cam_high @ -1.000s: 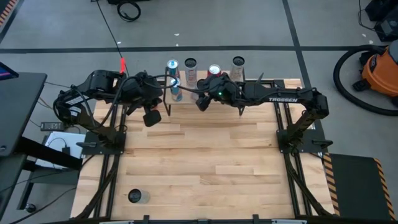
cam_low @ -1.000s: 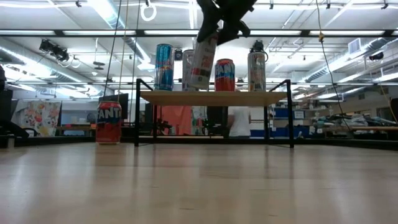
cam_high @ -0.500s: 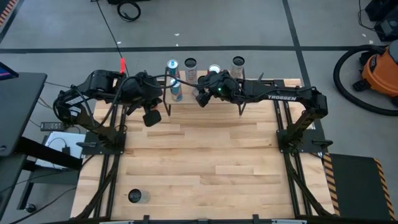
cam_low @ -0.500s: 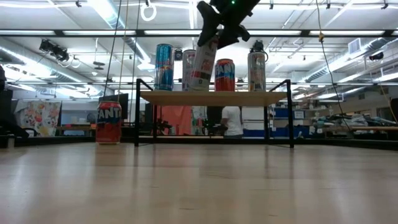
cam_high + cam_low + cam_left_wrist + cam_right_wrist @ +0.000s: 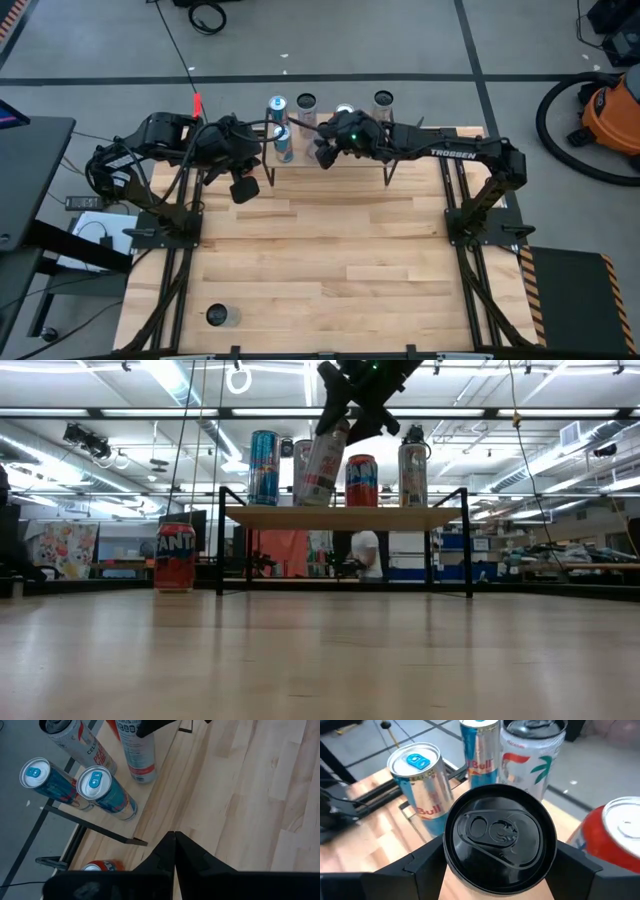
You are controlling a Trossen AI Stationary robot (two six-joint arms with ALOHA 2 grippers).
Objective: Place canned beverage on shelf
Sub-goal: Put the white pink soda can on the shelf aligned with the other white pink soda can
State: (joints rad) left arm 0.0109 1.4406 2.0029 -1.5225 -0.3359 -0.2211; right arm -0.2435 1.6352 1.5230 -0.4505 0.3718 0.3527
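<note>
Since a second ago, right gripper (image 5: 335, 422) shifts slightly left at top centre, jaws wide around tilted can (image 5: 322, 462) over shelf (image 5: 345, 516); left gripper (image 5: 243, 189) stays closed, empty.

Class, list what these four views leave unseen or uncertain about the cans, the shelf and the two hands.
- High view: the right hand and arm cover the held can and much of the shelf.
- Low view: whether the held can touches the shelf is unclear; its base is seen edge-on.
- Right wrist view: the can's black lid hides the shelf beneath.
- Left wrist view: the shut left hand hides most of the red can.
</note>
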